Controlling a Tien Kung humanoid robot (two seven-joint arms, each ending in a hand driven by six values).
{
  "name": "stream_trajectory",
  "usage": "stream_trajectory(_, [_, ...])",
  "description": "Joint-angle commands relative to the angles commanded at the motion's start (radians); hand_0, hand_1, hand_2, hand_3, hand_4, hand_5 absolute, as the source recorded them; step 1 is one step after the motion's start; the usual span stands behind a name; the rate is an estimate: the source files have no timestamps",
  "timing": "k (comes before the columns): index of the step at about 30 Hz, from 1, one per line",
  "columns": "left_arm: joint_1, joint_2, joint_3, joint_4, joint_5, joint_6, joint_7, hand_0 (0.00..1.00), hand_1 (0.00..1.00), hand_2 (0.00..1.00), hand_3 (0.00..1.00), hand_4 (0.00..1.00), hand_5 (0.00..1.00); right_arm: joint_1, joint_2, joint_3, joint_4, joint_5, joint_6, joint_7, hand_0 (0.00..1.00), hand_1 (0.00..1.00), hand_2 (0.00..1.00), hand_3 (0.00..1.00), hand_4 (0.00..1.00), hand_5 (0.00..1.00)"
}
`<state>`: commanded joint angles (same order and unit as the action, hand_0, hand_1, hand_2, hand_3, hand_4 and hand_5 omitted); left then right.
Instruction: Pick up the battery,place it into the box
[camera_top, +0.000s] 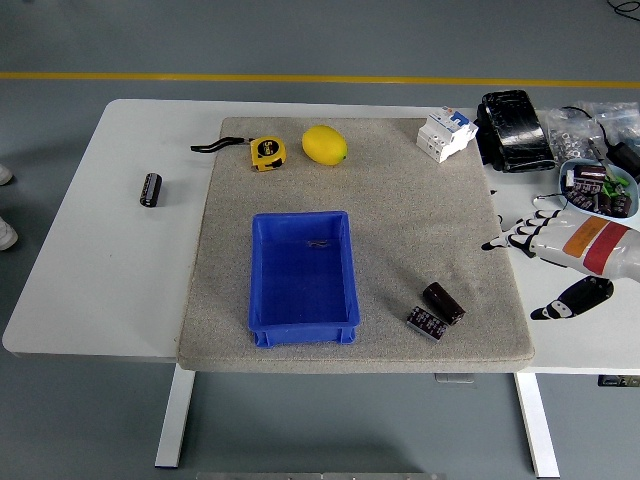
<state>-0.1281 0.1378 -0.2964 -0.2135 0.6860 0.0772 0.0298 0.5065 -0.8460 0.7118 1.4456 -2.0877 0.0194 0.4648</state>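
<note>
A black cylindrical battery (442, 302) lies on the grey mat (420, 220) near its front right corner, with a small flat black part (426, 322) touching its near side. An open blue box (303, 275) stands at the mat's front centre, about a hand's width left of the battery. A second black cylinder (150, 189) lies on the bare table (110, 260) at the far left. My right hand (520, 270) hovers at the mat's right edge, right of the battery, fingers spread and holding nothing. The left arm is out of view.
A yellow tape measure (266, 153) and a lemon (324, 145) lie at the back of the mat. A white circuit breaker (445, 133), a black wrapped block (513, 130), bags of parts and a small tray of capacitors (597, 189) crowd the back right.
</note>
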Motion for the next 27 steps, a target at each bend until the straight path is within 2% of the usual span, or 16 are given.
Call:
stream_trajectory(5, [-0.002, 0.000, -0.008, 0.000, 0.013, 0.000, 0.003, 0.781, 0.747, 0.764, 0.571, 0.621, 0.522, 0.056, 0.036, -0.073, -0.008, -0.014, 0.001, 0.001, 0.864, 0.827, 0.862, 0.905, 0.998, 0.166])
stream_trajectory(13, [-0.006, 0.002, -0.018, 0.000, 0.029, -0.003, 0.007, 0.777, 0.744, 0.760, 0.571, 0.623, 0.525, 0.120, 0.088, -0.127, -0.031, -0.028, 0.008, -0.001, 0.867, 0.826, 0.863, 0.913, 0.998, 0.181])
stream_trajectory(27, [-0.012, 0.005, -0.045, -0.001, 0.067, -0.007, 0.019, 0.770, 0.732, 0.755, 0.573, 0.622, 0.523, 0.153, 0.172, -0.160, -0.102, -0.036, 0.026, -0.012, 0.868, 0.825, 0.859, 0.925, 0.998, 0.138])
